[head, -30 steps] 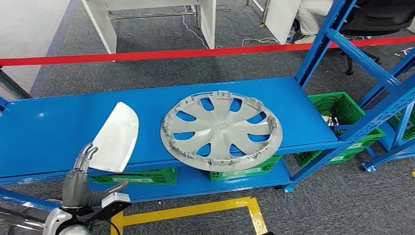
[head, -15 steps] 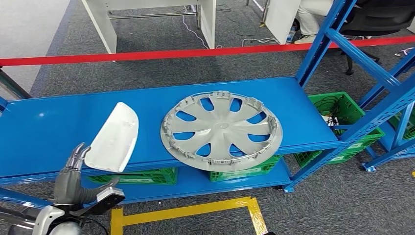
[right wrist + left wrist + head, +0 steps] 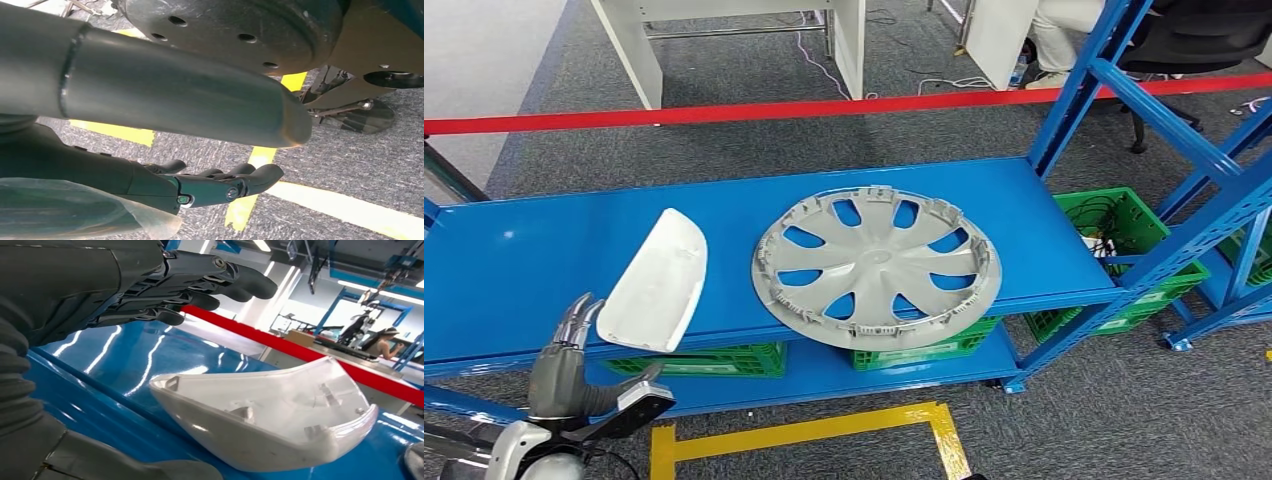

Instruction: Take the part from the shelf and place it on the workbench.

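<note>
Left hand: hovering empty, fingers extended and close together, just beside the white part (lying on the blue shelf). Right hand: hanging empty, fingers loosely extended over floor.

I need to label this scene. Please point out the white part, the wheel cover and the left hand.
white part [image 3: 656,285]: head view, middle of its shell.
wheel cover [image 3: 876,262]: head view, its hub.
left hand [image 3: 564,362]: head view, back of the hand.
</note>
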Motion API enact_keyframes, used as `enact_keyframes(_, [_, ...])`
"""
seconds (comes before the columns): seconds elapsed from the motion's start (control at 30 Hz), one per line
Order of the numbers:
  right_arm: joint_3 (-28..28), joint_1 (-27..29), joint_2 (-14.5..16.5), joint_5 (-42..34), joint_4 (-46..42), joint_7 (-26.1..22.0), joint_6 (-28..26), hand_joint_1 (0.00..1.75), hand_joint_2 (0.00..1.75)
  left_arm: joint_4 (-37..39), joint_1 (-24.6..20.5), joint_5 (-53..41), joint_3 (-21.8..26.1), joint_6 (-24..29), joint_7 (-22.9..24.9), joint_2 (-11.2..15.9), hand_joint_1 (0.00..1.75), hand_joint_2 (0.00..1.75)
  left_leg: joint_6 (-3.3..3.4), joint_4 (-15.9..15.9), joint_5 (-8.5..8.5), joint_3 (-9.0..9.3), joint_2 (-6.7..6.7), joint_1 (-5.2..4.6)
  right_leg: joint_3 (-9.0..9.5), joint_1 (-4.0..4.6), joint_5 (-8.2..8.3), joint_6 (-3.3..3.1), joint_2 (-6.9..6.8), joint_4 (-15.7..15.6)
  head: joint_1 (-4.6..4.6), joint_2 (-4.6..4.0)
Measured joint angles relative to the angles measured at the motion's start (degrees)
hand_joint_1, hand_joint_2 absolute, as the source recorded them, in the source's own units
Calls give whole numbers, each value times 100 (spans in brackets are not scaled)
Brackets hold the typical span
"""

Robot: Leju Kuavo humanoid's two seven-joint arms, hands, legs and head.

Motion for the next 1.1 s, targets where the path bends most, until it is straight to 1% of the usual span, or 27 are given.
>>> enact_keyframes(0.23, [15,0,-34,34,2,-2,11,0,0,139,-44,-19,103,-190,51,45,0,175,0,0,0,0,0,0,-1,0,0,0,-1,0,0,0])
enact_keyframes(0.37, [63,-2,-58,70,2,1,47,0,0,353,-218,-164,112,-320,61,60,0,175,1,0,2,0,0,0,1,0,1,0,-1,0,-1,0])
enact_keyframes(0.4, [75,-3,-61,83,2,2,55,0,0,418,-274,-217,110,-344,63,62,5,175,2,0,2,0,0,0,1,0,1,1,-1,0,-1,0])
enact_keyframes(0.43, [86,-4,-62,96,2,3,62,0,0,484,-330,-272,107,-363,66,62,28,175,2,0,3,0,0,0,1,0,2,1,-1,0,0,0])
enact_keyframes(0.5, [102,-6,-64,116,2,5,78,0,0,616,-448,-376,95,-396,77,62,113,175,3,0,3,0,0,0,1,0,3,3,-1,0,0,0])
enact_keyframes(0.53, [108,-7,-64,125,2,7,85,0,0,682,-508,-424,86,-415,87,62,151,175,3,1,3,0,0,0,0,0,4,4,-1,0,0,0])
enact_keyframes(0.57, [114,-9,-65,132,2,8,93,0,0,745,-567,-467,76,-435,102,61,171,175,3,1,4,0,0,0,1,0,4,4,-1,0,0,0])
enact_keyframes(0.7, [147,-19,-66,149,2,14,116,0,0,967,-757,-588,16,-488,154,57,175,175,3,1,4,0,0,0,0,0,5,5,1,1,-1,0])
enact_keyframes(1.1, [203,-74,-70,182,2,52,182,0,0,1410,-1185,-1110,-320,-497,279,57,175,175,2,2,5,1,0,0,4,0,5,5,-1,2,0,0])
